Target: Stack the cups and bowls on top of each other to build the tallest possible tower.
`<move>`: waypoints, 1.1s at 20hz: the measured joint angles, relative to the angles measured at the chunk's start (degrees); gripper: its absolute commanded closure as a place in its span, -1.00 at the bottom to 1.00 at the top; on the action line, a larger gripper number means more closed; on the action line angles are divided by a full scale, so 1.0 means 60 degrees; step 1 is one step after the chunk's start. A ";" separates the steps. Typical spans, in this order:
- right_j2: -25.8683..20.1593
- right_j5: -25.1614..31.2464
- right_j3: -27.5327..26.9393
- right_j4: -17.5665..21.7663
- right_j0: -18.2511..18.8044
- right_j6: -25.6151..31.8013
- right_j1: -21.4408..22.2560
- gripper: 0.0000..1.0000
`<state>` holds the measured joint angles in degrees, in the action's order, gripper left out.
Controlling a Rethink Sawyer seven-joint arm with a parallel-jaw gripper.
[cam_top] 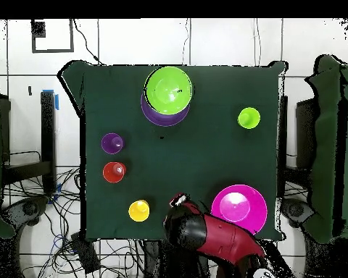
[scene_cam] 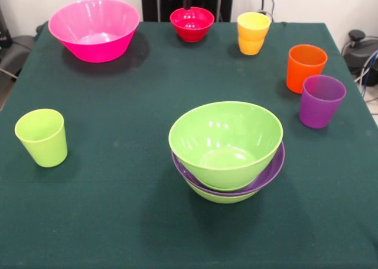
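We see a glossy lime green plastic bowl [scene_cam: 225, 142] nested in a shallow purple bowl [scene_cam: 269, 171] on the table [scene_cam: 118, 210]. The robot's red arm [cam_top: 213, 239] hangs over the edge; we cannot tell how its jaws stand.

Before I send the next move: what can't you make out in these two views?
- Claw: only its fingertips show at the top edge of the front view; overhead, the red arm covers it.
- Small red bowl: hidden overhead beneath that arm.
- Bottom green bowl of the stack: only a sliver shows under the purple bowl; hidden overhead.
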<state>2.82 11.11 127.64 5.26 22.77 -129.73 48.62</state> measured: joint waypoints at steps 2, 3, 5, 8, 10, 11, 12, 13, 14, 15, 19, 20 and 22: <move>-0.0038 0.0011 0.0002 -0.0110 -0.0035 0.0000 0.0080 -1.00; -0.0062 0.0010 0.0003 -0.0186 -0.0065 0.0000 0.0126 -1.00; -0.0067 0.0012 0.0003 -0.0253 -0.0125 0.0000 0.0119 -1.00; -0.0073 0.0012 0.0003 -0.0380 -0.0321 0.0000 0.0043 -1.00; -0.0074 0.0008 0.0003 -0.0477 -0.0499 0.0000 -0.0028 -1.00; -0.0074 0.0000 0.0002 -0.0536 -0.0595 0.0000 -0.0081 -1.00; -0.0074 -0.0008 0.0001 -0.0595 -0.0691 0.0000 -0.0133 -1.00; -0.0076 -0.0032 0.0003 -0.0650 -0.0795 0.0000 -0.0186 -1.00; -0.0074 -0.0068 0.0001 -0.0704 -0.0904 0.0000 -0.0236 -1.00; -0.0074 -0.0099 0.0001 -0.0745 -0.0991 0.0000 -0.0281 -1.00; -0.0073 -0.0420 0.0001 -0.0958 -0.1382 0.0000 -0.0582 -1.00; -0.0074 -0.0499 0.0001 -0.0994 -0.1440 0.0000 -0.0640 -1.00; -0.0073 -0.0737 0.0000 -0.1048 -0.1534 0.0000 -0.0777 -1.00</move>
<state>2.38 6.69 127.64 -1.03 13.56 -129.73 43.96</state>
